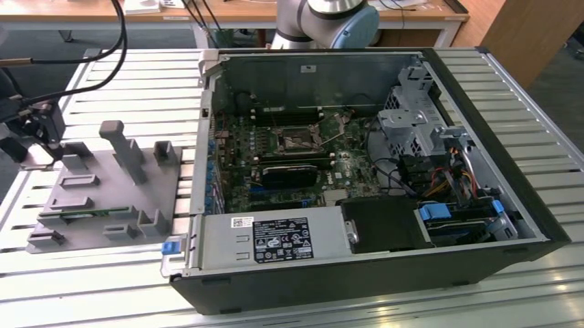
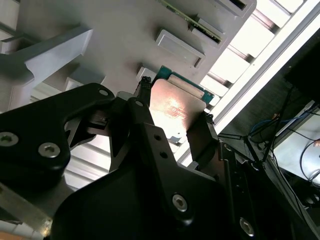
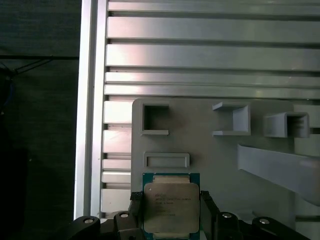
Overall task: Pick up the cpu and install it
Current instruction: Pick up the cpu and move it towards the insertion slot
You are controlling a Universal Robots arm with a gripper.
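Observation:
The cpu (image 3: 170, 205), a small square chip with a silvery top and a green rim, sits between my two black fingers (image 3: 135, 204) at the far left corner of the grey plastic tray (image 3: 210, 155). My gripper (image 3: 170, 202) is shut on the cpu, one finger pressing each side. In the second wrist view the cpu (image 2: 175, 107) shows its shiny top inside the gripper (image 2: 175, 102), above the tray (image 2: 100, 50). In the exterior view the gripper (image 1: 37, 147) is at the far left by the tray (image 1: 109, 198), well away from the motherboard socket (image 1: 297, 141).
An open computer case (image 1: 365, 178) lies on the slatted metal table (image 1: 128, 82), to the exterior view's right of the tray. The tray carries upright posts (image 1: 123, 150) and small pockets, one holding a green memory stick (image 1: 78, 215). Cables and a drive cage (image 1: 415, 126) crowd the case.

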